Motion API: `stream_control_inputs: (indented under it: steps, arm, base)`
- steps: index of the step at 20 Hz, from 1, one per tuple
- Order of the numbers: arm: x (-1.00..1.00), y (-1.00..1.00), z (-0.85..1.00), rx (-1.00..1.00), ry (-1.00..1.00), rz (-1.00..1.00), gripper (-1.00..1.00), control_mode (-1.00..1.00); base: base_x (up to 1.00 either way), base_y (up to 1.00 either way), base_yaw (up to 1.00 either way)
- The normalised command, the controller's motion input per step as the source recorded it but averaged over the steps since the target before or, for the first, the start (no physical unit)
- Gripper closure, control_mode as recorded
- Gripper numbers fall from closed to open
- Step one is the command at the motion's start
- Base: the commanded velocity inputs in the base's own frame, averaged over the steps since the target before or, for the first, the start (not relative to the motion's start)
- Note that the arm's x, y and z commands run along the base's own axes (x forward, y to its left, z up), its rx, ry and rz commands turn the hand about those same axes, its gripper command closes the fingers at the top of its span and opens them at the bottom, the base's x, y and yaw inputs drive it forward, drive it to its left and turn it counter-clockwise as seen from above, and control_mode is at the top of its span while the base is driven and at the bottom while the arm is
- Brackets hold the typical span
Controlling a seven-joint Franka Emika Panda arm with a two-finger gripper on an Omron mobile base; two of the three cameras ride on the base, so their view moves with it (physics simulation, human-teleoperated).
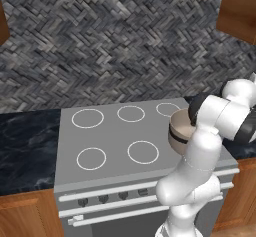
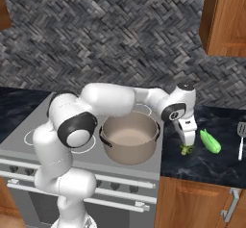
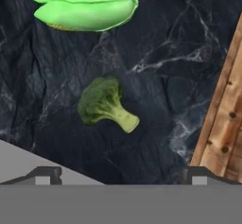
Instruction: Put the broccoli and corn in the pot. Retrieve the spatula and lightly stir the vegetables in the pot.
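Note:
The broccoli [image 3: 106, 104], a dark green floret with a pale stem, lies on the black marble counter just ahead of my open gripper [image 3: 122, 176], between the lines of the two fingertips. From the right base view the gripper [image 2: 186, 144] points down right over the broccoli [image 2: 186, 150], with nothing held. The corn [image 3: 87, 6], wrapped in a bright green husk, lies beyond it; it shows as the corn [image 2: 210, 141] further right. The beige pot [image 2: 132, 155] stands empty on the stove's right front, left of the gripper; the arm partly hides the pot [image 1: 176, 131]. The spatula [image 2: 241, 138] lies at the counter's far right.
The grey stove top [image 1: 110, 131] with ring burners spreads to the left of the pot. A wooden wall cabinet [image 2: 226, 18] hangs above the right counter. The counter's wooden front edge [image 3: 222, 119] runs close to the broccoli.

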Motion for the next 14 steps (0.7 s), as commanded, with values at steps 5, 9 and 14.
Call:
stream_control_inputs:
  steps: [5,9,14]
  arm:
    - [0.17,-0.04,-0.19,0.0,-0.01,0.0,-1.0,-1.0]
    - [0.17,0.0,-0.27,0.0,0.0,0.0,-1.0,-1.0]
    - [0.18,-0.04,-0.31,0.0,0.0,0.0,-1.0,-1.0]
  base:
    - [0.0,0.0,0.0]
    - [0.0,0.0,0.0]
    - [0.0,0.0,0.0]
